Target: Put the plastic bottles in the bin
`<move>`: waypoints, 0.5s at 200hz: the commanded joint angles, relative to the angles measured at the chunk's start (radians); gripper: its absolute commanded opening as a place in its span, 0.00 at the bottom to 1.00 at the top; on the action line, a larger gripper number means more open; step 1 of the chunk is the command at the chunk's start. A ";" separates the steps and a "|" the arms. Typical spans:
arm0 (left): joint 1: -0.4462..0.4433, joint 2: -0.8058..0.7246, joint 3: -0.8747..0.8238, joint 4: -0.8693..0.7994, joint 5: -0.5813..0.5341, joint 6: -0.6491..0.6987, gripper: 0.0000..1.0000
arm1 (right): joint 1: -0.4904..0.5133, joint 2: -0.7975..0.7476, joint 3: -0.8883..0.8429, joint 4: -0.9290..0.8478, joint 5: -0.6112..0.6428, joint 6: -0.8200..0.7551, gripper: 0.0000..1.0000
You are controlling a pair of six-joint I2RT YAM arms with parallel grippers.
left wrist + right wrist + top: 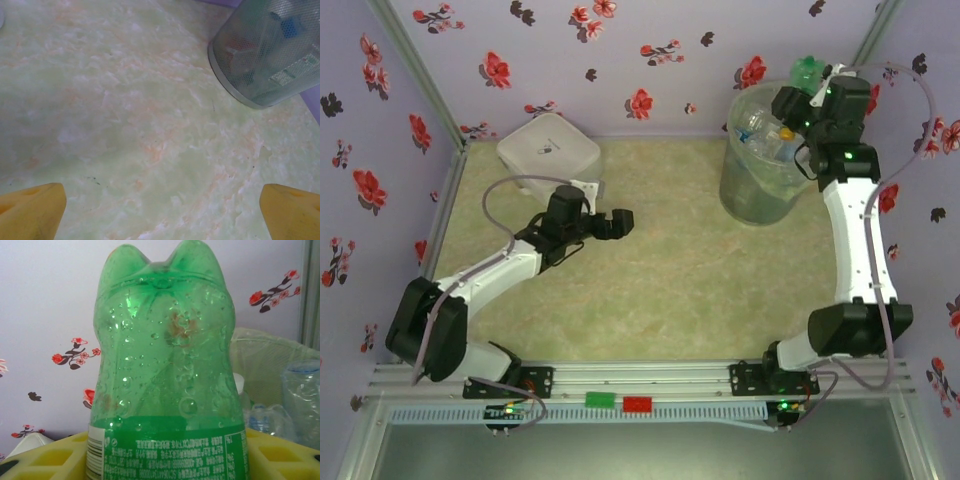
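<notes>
While the left hand (160, 215) gapes wide, the right hand (162, 460) grips a green bottle (162, 355), neck hidden

This is looking like a robot test booth in a lab: flowered wallpaper panels (650, 60) are enclosing a marble-patterned table (670, 290), and aluminium posts (418, 70) and a rail (660, 378) are framing it.

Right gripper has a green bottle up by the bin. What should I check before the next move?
1. Right gripper shut on the green bottle: ok.
2. Green bottle fully over the bin opening: cannot tell; the top view puts it by the far rim.
3. Bin upright: ok.
4. Left gripper open, empty: ok.
5. Left gripper apart from the bin, over the table: ok.
</notes>
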 commanded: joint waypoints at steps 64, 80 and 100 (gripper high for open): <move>-0.008 0.019 0.047 -0.069 -0.039 0.025 1.00 | -0.011 0.296 0.234 0.010 0.037 0.228 0.47; -0.008 0.019 0.041 -0.075 -0.039 0.032 1.00 | -0.012 0.302 0.243 -0.004 0.051 0.240 0.50; -0.008 0.014 0.032 -0.073 -0.039 0.036 1.00 | -0.012 0.292 0.231 -0.013 0.062 0.241 0.59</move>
